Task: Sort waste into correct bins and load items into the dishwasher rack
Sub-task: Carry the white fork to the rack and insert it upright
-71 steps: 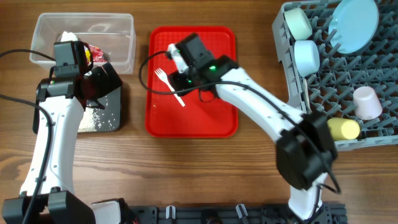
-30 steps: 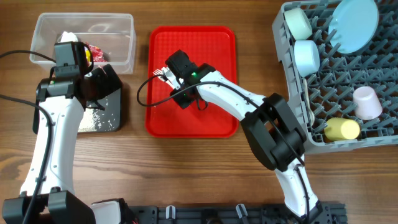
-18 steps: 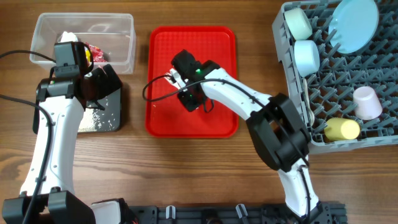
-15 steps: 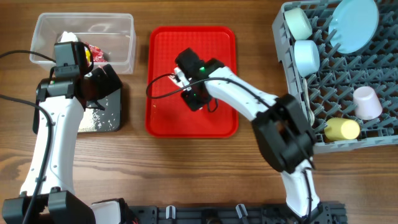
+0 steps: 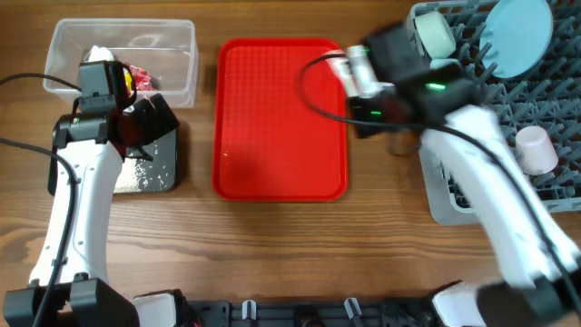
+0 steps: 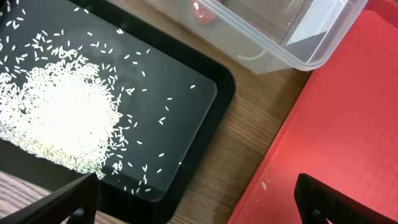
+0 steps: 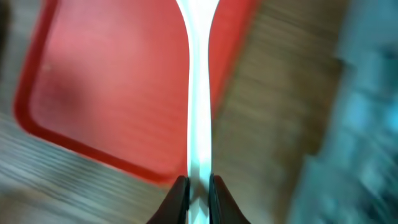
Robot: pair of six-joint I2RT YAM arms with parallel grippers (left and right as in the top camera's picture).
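— Fingers (image 7: 180,194) of the right gripper (image 7: 199,186): condition?

— Pinched narrow on the thin handle of a white utensil (image 7: 199,93), near its end, with the handle running straight out ahead of the jaws. Fork or spoon cannot be told; the wrist view is smeared. Holding it by the end leaves the working end free, which in my judgement suits dropping it between pegs.

— Position of that arm?

— Overhead, the right arm shows blurred over the gap between the red tray (image 5: 272,173) and the dishwasher rack (image 5: 554,91). The red tray is bare. The rack already holds a plate (image 5: 517,36), a bowl (image 5: 436,32) and a pink cup (image 5: 536,150).

— Left side?

— The left gripper (image 6: 198,183) hangs with its fingers spread wide, gripping nothing, above the right side of the black tray (image 6: 224,93). Rice (image 6: 62,118) lies heaped in that tray with grains scattered around the heap. The clear tub (image 5: 64,45) just beyond holds tissue (image 5: 100,54) and wrappers (image 5: 141,77).

— Assessment?

— Waste looks sorted. The utensil appears to be the last item to load. The risk is a thin handle slipping or catching a peg.
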